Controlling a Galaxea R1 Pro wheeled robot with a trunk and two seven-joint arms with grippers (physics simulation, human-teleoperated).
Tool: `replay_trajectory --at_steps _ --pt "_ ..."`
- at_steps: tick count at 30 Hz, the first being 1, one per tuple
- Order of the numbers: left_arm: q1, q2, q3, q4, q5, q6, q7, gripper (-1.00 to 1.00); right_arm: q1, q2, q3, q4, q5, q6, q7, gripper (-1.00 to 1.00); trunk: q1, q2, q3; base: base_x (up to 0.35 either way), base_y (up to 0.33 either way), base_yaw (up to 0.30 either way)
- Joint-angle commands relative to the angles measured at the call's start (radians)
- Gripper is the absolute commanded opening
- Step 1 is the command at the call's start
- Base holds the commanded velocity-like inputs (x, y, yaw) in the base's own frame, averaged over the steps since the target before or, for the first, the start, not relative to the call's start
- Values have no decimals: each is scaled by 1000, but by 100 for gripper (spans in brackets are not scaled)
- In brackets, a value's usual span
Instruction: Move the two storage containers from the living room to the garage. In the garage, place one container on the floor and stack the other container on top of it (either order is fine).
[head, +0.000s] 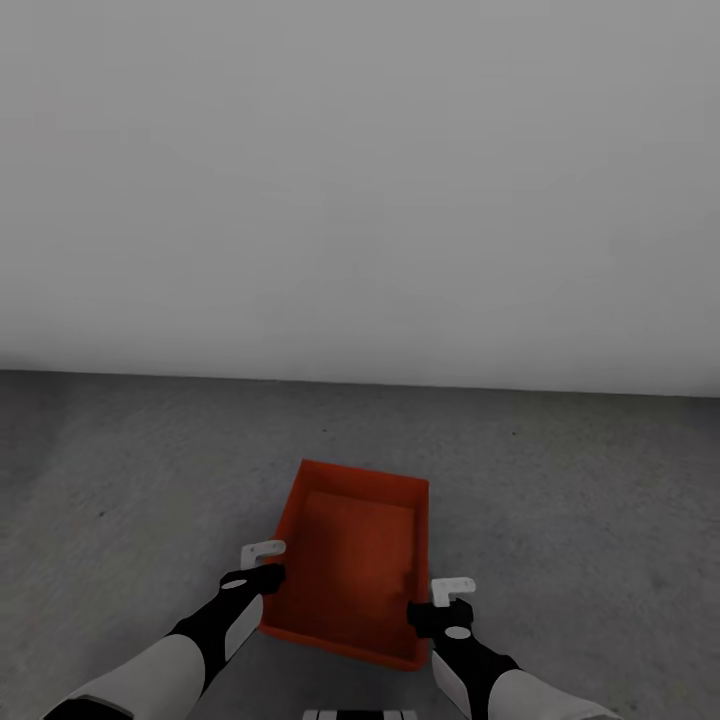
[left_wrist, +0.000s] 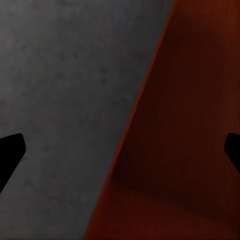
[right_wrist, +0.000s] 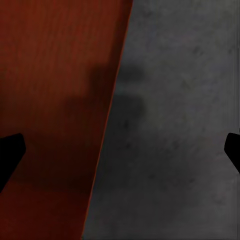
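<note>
Blank white wall (head: 360, 180) up top, rough grey floor (head: 120, 480) below. One orange bin (head: 355, 560) sits at 6 o'clock, slightly skewed. Left gripper (head: 262, 565) and right gripper (head: 440, 600) straddle its side walls, fingers spread wide.

Head high, wrists close over shared container (head: 355, 560) rim.

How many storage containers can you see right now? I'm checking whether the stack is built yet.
1. A single storage container sits on the grey floor before the wall, between the left gripper and right gripper. Nothing is stacked on it; the second may be out of view.
</note>
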Motion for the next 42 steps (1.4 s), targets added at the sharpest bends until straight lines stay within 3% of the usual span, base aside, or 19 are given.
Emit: replay_trajectory --at_steps 1,42 --pt "0 1 -9 -2 7 5 7 100 -1 0 7 1 -4 -2 -5 100 -4 7 3 0 0 0" --pt "0 0 -8 -3 7 3 7 100 -1 3 7 1 -4 -4 -5 100 -161 294 131 0 0 0"
